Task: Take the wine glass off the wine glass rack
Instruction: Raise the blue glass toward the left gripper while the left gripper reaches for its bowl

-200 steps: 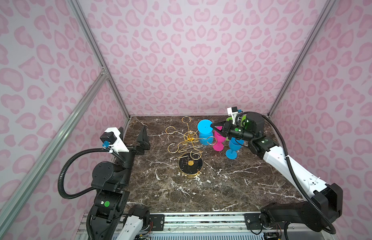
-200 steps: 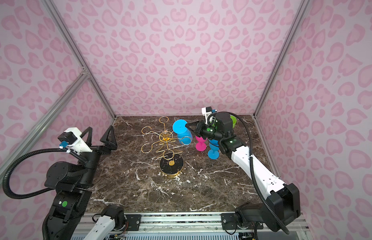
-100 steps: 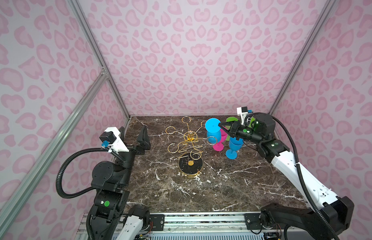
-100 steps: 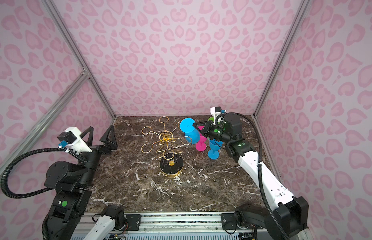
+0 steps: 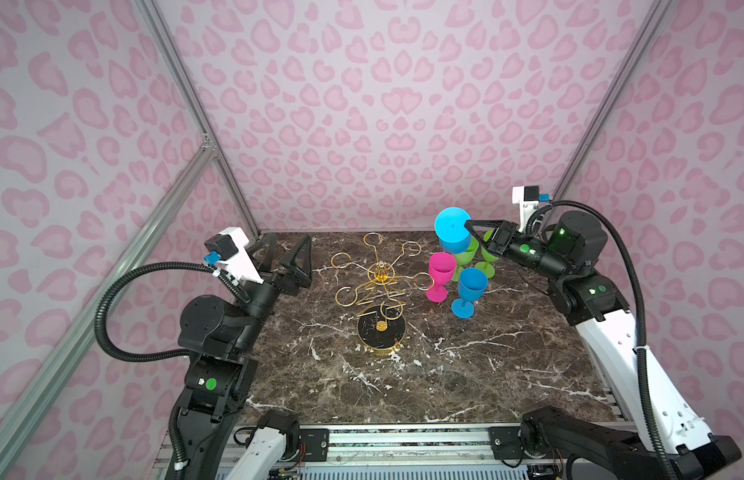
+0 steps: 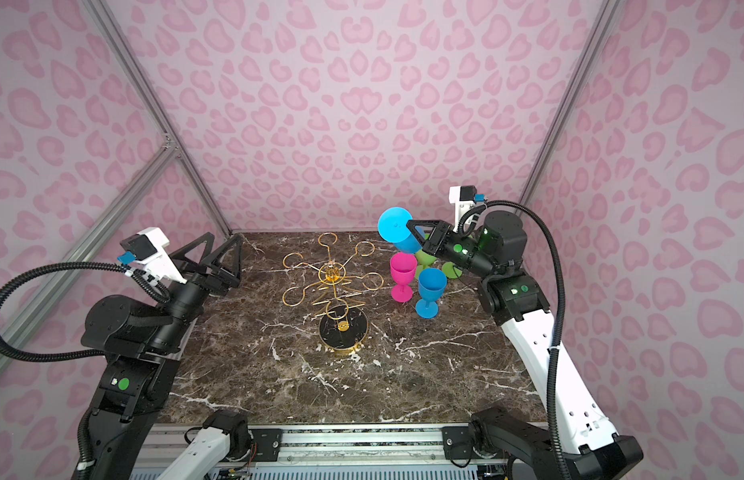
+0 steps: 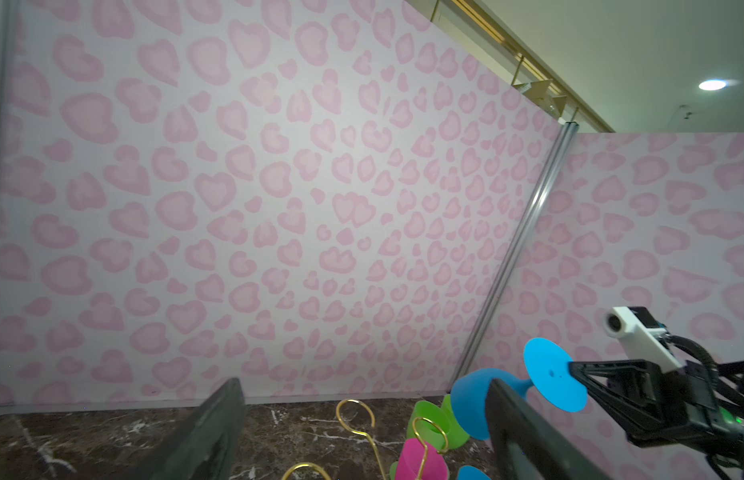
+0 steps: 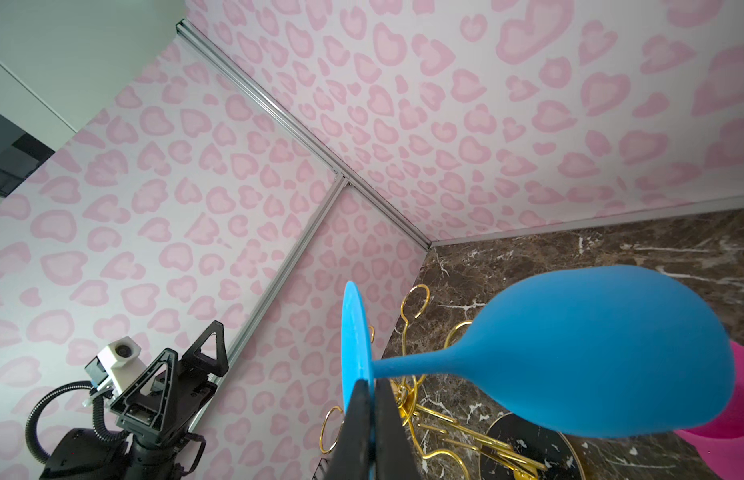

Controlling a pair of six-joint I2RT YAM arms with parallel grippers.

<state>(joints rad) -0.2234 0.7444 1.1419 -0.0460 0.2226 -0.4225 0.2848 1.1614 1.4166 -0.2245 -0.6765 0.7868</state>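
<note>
The rack [image 5: 380, 274] stood bare at centre. My right gripper [image 5: 466, 226], clamped on the foot of the wine glass [image 5: 451, 230], had carried it right and up, clear of the hooks, above the other glasses [image 5: 441, 270]. I judged the removal done, with only setting it down left. My left gripper [image 5: 289, 239] stayed wide at left.

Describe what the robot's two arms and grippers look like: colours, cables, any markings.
The left arm and right arm are black jointed segments with white lower links. The left gripper and right gripper have black triangular open-frame fingers. Each wrist carries a white camera block with a blue plug, a ribbed black cable loops alongside each arm, and round green stickers mark joints.
</note>
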